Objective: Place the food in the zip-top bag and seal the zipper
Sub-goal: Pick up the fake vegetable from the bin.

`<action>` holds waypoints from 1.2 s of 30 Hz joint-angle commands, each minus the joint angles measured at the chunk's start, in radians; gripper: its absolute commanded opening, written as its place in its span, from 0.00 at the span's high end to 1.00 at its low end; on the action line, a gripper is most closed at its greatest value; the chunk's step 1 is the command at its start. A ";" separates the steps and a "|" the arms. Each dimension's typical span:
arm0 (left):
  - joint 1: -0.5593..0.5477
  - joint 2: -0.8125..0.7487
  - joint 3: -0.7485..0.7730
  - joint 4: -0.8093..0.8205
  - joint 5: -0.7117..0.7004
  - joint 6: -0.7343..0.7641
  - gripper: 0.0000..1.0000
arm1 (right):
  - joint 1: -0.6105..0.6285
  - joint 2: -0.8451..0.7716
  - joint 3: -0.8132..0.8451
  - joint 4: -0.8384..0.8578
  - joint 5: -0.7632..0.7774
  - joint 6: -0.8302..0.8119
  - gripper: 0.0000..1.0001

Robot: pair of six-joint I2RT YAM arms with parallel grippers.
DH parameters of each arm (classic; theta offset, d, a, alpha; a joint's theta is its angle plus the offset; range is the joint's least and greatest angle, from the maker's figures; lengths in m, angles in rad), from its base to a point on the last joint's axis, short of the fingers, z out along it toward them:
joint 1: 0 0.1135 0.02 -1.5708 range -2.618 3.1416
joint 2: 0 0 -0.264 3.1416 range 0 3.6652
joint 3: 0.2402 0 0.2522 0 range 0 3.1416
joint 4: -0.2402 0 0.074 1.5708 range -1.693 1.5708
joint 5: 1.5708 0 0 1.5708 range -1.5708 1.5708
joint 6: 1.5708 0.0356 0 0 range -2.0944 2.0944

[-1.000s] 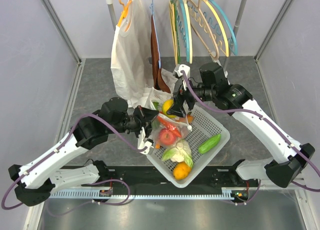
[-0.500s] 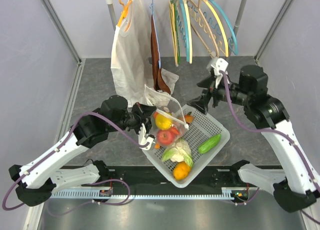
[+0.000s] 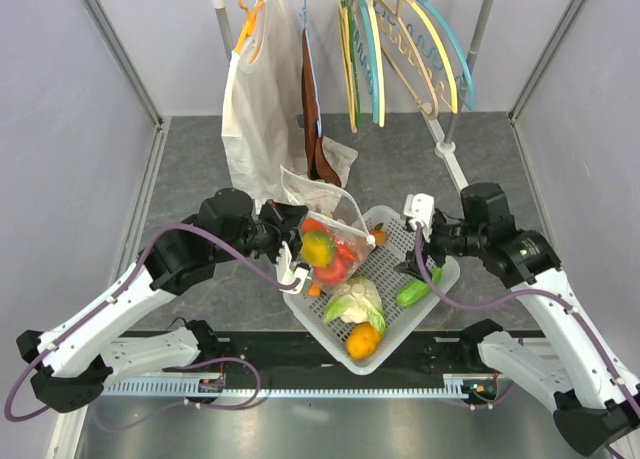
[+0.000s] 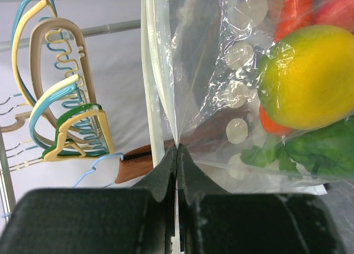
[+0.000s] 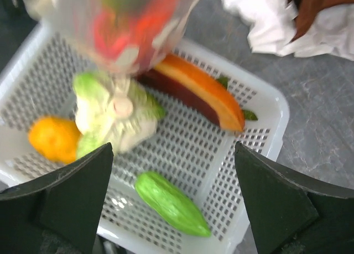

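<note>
Your left pincer (image 4: 177, 154) is pressed together on one edge of the zip-top bag (image 4: 221, 71), which hangs over the left part of the white basket (image 3: 385, 254) by the near edge of the bench (image 3: 200, 169). A yellow fruit (image 4: 310, 77) and some red and green pieces are inside the bag. Your right pincer (image 5: 174, 174) is spread wide above the basket and grips nothing. Below it lie the cucumber (image 5: 171, 204), cauliflower (image 5: 113, 118), orange pepper (image 5: 52, 138) and long orange piece (image 5: 202, 96).

The left arm (image 3: 120, 299) reaches in from the left, elbow bent, with the left pincer (image 4: 177, 149) pressed tight together on the edge of the bag (image 4: 199, 55). The right arm (image 3: 560, 294) folds back toward the middle, wrist tipped down, with the right pincer (image 5: 172, 149) spread wide, holding nothing
</note>
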 commanded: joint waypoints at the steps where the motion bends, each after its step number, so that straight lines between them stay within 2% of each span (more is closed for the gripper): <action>1: 0.004 -0.005 0.030 0.030 -0.002 -0.023 0.98 | -0.001 0.018 -0.057 -0.153 -0.014 -0.363 0.06; 2: 0.005 -0.006 0.029 0.028 0.000 -0.024 0.98 | -0.001 0.026 -0.063 -0.190 -0.004 -0.504 0.07; 5: 0.005 -0.009 0.021 0.028 0.008 -0.024 0.98 | -0.003 0.052 -0.092 -0.281 0.034 -0.682 0.16; 8: 0.004 -0.011 0.012 0.028 0.014 -0.032 0.98 | -0.006 0.089 -0.097 -0.293 0.053 -0.735 0.24; 9: 0.004 -0.012 0.011 0.028 0.014 -0.033 0.98 | -0.006 0.115 -0.094 -0.302 0.056 -0.791 0.26; 10: 0.004 -0.012 0.009 0.030 0.015 -0.032 0.98 | -0.006 0.132 -0.093 -0.339 0.062 -0.840 0.33; 11: 0.004 -0.011 0.007 0.030 0.017 -0.033 0.98 | -0.006 0.147 -0.092 -0.362 0.073 -0.886 0.36; 12: 0.005 -0.011 0.007 0.028 0.018 -0.033 0.98 | -0.004 0.179 -0.092 -0.414 0.111 -0.993 0.39; 13: 0.004 -0.008 0.007 0.028 0.021 -0.033 0.98 | -0.006 0.195 -0.096 -0.431 0.133 -1.034 0.39; 17: 0.004 -0.005 0.011 0.030 0.028 -0.035 0.98 | -0.004 0.279 -0.099 -0.443 0.214 -1.134 0.40; 24: 0.004 0.001 -0.002 0.039 0.031 -0.038 0.98 | 0.005 0.474 0.010 -0.440 0.248 -1.164 0.37; 31: 0.004 0.006 -0.016 0.057 0.032 -0.038 0.98 | 0.043 0.493 -0.045 -0.437 0.341 -1.241 0.33; 36: 0.004 -0.002 -0.037 0.065 0.034 -0.032 0.98 | 0.092 0.474 -0.099 -0.401 0.369 -1.215 0.30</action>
